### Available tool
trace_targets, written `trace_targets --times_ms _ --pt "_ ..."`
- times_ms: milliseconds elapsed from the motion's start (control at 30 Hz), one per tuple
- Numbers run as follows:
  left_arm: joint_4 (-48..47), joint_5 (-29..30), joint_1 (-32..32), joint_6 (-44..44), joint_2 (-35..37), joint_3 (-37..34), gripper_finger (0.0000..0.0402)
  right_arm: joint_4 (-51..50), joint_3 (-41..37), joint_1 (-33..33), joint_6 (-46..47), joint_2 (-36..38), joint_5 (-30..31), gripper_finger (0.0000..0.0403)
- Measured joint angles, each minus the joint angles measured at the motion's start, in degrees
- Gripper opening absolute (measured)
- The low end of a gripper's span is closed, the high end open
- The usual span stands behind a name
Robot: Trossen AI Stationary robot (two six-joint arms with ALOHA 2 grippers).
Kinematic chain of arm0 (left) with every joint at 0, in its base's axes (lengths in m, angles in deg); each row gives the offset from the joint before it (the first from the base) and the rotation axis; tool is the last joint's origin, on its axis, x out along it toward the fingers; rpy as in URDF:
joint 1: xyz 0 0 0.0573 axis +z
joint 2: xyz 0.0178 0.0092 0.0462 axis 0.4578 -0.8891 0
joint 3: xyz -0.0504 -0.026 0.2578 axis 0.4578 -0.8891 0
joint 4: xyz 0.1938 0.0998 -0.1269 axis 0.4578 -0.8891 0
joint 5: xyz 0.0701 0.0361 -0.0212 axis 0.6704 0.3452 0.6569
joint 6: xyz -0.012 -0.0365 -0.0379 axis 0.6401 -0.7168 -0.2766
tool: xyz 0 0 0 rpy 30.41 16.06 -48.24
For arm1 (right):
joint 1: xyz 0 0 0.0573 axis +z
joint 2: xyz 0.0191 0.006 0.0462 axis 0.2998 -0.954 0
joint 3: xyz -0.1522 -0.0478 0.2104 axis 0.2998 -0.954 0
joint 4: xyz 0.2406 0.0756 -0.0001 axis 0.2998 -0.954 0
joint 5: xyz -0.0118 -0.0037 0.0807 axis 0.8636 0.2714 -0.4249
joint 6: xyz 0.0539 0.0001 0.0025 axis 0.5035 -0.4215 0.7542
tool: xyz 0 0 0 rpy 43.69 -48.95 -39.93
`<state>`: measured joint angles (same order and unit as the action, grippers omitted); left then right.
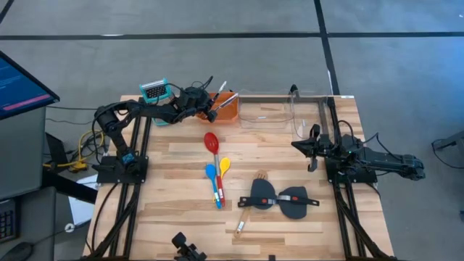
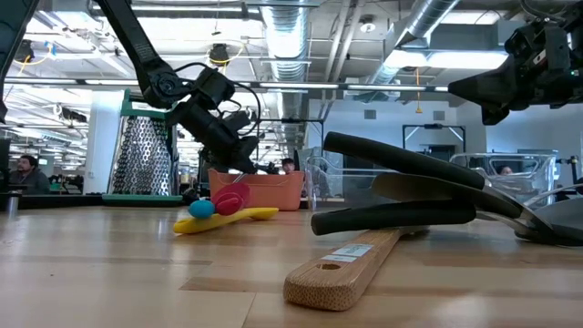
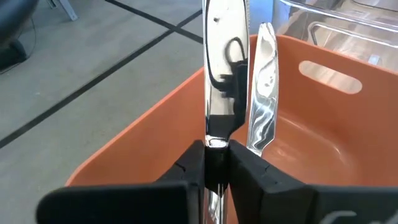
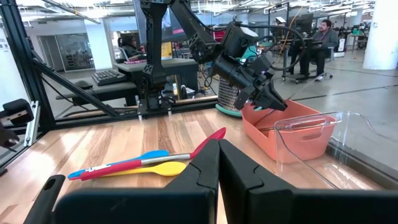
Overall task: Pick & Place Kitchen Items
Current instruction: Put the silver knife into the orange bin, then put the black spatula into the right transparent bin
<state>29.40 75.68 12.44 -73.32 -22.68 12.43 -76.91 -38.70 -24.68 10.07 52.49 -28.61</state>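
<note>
The left gripper [image 3: 214, 163] is reaching over the near rim of the orange tray [image 3: 323, 134], its fingers [image 3: 249, 171] sitting close on either side of one arm of the silver metal tongs [image 3: 225, 74], pinching it. The tongs are standing upright above the tray's hollow, their second arm gleaming just beside the first. From above, the left gripper [image 1: 210, 109] is hanging at the back of the counter [image 1: 181, 210], over the orange tray [image 1: 226, 104], with the tongs' ends sticking up out of it. A metal grater with a teal frame [image 1: 154, 90] is standing just beside the left arm, at the counter's back left corner. A clear plastic bin [image 1: 279, 112] is sitting beside the tray.

The right gripper [image 4: 217, 163] is waiting near the counter's right edge, its fingers pressed together with nothing between them; from above the right gripper [image 1: 310, 148] is lying well apart from the utensils.

In the middle of the counter the red spoon [image 1: 212, 143], blue spoon [image 1: 212, 174] and yellow spoon [image 1: 224, 167] are lying together, handles crossing. To their right the two black spatulas [image 1: 279, 199] are lying across the wooden fork-like spatula [image 1: 250, 206]. In the low view the wooden spatula's handle [image 2: 342, 269] is pointing toward the camera under the black handles.
</note>
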Motion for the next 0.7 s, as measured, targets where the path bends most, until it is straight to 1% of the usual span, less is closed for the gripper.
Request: trace_targets --times_ms 300,433,500,567,700 --pt "0.2 0.0 0.0 -0.4 0.0 0.0 0.0108 0.0 0.0 0.0 0.0 0.0 0.0 0.0" --pt "0.2 0.0 0.0 -0.4 0.0 0.0 0.0123 0.0 0.0 0.0 0.0 0.0 0.0 0.0" --pt "0.3 0.0 0.0 -0.4 0.0 0.0 0.012 0.0 0.0 0.0 0.0 0.0 0.0 0.0" --pt "0.6 -0.1 -0.1 -0.4 0.0 0.0 0.0108 0.0 0.0 0.0 0.0 0.0 0.0 0.0" --pt "1.6 -2.5 -0.2 -0.2 0.0 0.0 0.0061 0.0 0.0 0.0 0.0 0.0 0.0 0.0"
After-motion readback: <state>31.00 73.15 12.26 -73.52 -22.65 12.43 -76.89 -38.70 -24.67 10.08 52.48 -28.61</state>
